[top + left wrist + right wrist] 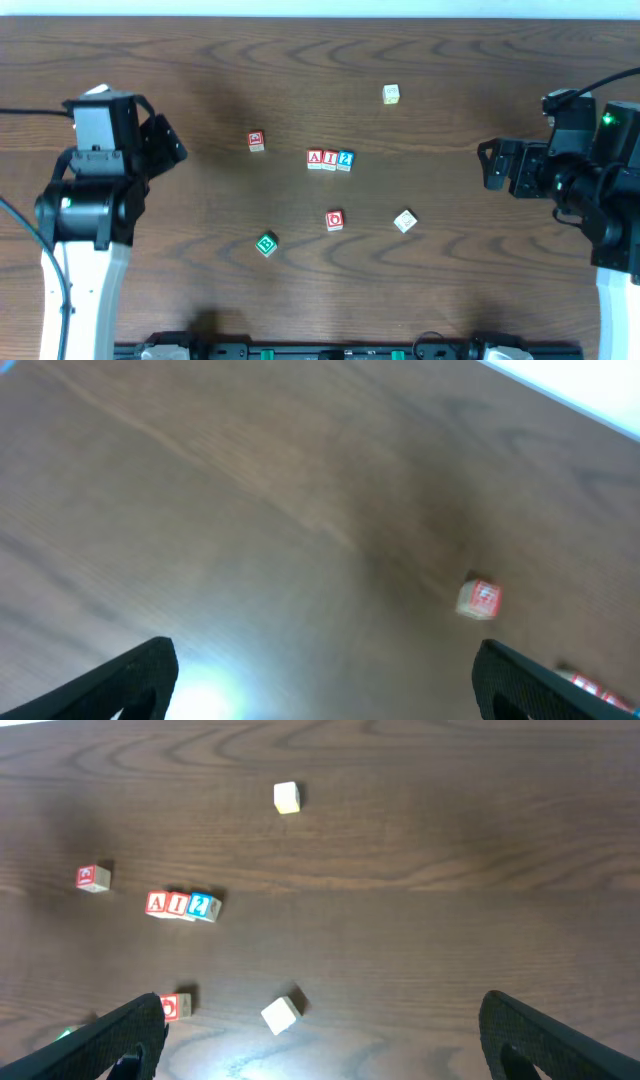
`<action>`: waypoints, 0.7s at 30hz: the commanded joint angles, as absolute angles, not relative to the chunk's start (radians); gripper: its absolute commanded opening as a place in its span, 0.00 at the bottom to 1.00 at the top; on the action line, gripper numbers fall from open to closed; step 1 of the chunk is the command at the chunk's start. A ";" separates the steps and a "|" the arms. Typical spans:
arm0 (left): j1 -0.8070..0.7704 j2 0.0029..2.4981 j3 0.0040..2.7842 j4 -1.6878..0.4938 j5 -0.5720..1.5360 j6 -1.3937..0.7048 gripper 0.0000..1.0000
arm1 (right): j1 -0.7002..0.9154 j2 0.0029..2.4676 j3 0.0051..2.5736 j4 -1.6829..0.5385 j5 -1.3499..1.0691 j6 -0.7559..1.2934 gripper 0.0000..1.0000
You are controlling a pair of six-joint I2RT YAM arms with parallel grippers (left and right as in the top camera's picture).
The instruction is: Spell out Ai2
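Observation:
The red A cube (315, 159), the red I cube (329, 159) and the blue 2 cube (345, 160) stand touching in a row at the table's middle, reading A, I, 2 from left to right. They also show in the right wrist view: A cube (159, 904), I cube (180, 905), 2 cube (203, 906). My left gripper (165, 140) is open and empty at the far left, well away from the row. My right gripper (492, 165) is open and empty at the far right. In the left wrist view the fingers (325, 680) are spread wide over bare table.
A red O cube (335, 220), a green B cube (266, 244), a plain white cube (405, 221), a red-faced cube (256, 141) and a pale yellowish cube (391, 94) lie scattered around the row on the dark wooden table (200, 60).

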State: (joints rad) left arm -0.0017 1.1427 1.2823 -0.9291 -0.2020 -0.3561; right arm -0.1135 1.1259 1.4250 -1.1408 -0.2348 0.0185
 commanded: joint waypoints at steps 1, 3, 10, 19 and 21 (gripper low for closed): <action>0.002 1.029 1.236 -0.938 -0.229 -0.263 0.95 | -0.117 1.128 1.438 -1.145 -0.233 0.036 0.99; 0.010 0.941 1.143 -0.887 -0.201 -0.198 0.95 | -0.117 1.128 1.438 -1.145 -0.233 0.036 0.99; 0.152 0.594 0.669 -0.573 -0.001 -0.022 0.95 | -0.117 1.128 1.438 -1.145 -0.233 0.036 0.99; 0.163 0.265 0.374 -0.558 -0.002 0.005 0.95 | -0.117 1.128 1.438 -1.145 -0.233 0.036 0.99; 0.163 0.210 0.316 -0.559 -0.001 0.004 0.95 | -0.117 1.128 1.438 -1.145 -0.233 0.036 0.99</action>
State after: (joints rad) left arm 0.1612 0.2638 0.3714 -0.5606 -0.0166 -0.0208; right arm -0.1135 1.1294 1.4254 -1.1435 -0.2344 0.0219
